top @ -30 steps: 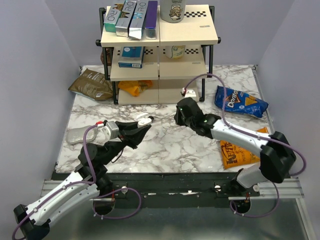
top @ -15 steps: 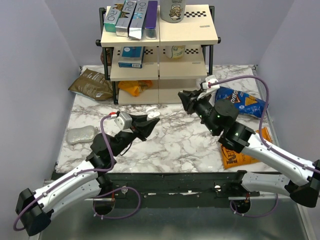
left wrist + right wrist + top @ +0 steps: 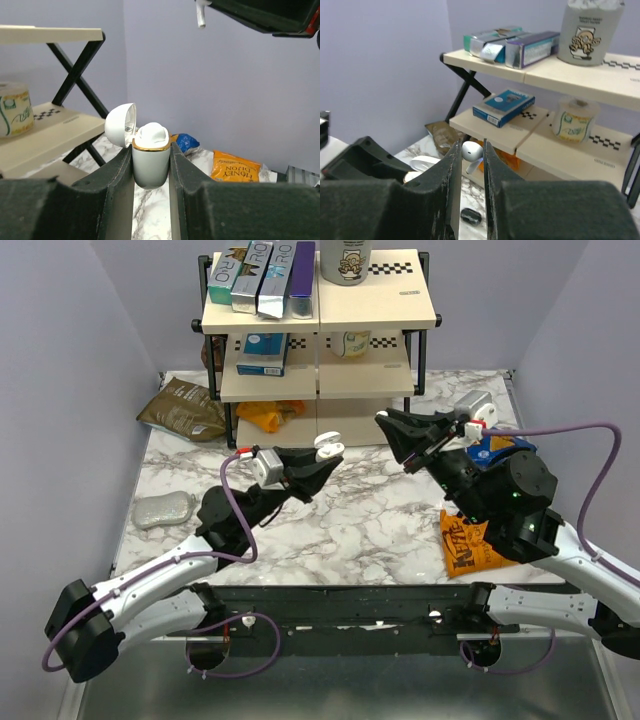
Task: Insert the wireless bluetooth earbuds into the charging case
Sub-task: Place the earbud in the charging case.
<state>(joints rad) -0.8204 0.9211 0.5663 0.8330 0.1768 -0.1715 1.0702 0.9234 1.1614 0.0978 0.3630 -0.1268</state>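
My left gripper is shut on a white charging case with a gold rim, held upright above the table. Its lid is hinged open to the left. A white rounded earbud top sits in the case. My right gripper is shut on a white stemmed earbud, raised to the right of and above the case. That earbud's stem shows at the top of the left wrist view. A small black oval thing lies on the table below.
A cream shelf rack with boxes and a cup stands at the back. A blue chip bag and an orange bag lie at the right. A brown bag and a grey pouch lie at the left.
The right arm has risen from near the table and both arms have swung back toward the rack. The left carries the open case up and right; the right carries the earbud up beside it.
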